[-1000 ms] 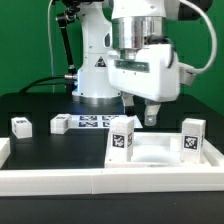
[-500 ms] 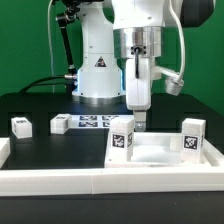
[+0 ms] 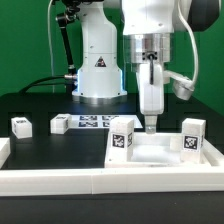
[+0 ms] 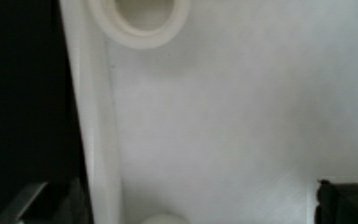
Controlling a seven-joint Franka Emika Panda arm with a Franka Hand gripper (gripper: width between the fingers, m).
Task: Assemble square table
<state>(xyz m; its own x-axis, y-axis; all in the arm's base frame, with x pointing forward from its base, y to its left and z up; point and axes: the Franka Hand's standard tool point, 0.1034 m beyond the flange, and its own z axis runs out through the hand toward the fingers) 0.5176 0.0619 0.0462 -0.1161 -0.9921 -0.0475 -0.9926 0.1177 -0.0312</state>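
The square tabletop (image 3: pixel 165 152) is a white slab with a raised rim, lying at the exterior view's right behind the front rail. Two tagged white legs stand upright at its corners, one on the left (image 3: pixel 123 139) and one on the right (image 3: pixel 193 134). Two more tagged legs (image 3: pixel 20 125) (image 3: pixel 60 124) lie loose on the black table at the left. My gripper (image 3: pixel 152 125) hangs fingers-down just above the tabletop's far edge, between the two upright legs. In the wrist view the gripper (image 4: pixel 185 205) is open over the slab (image 4: pixel 229 120). A round socket (image 4: pixel 140 20) shows on the slab.
The marker board (image 3: pixel 95 123) lies flat in front of the robot base. Long white barrier rails (image 3: pixel 100 180) run along the front and up the right side (image 3: pixel 214 150). Black cables hang behind at the left.
The gripper has turned about its vertical axis, so it now shows narrow side-on, and it has shifted to the exterior view's right. The parts have not moved.
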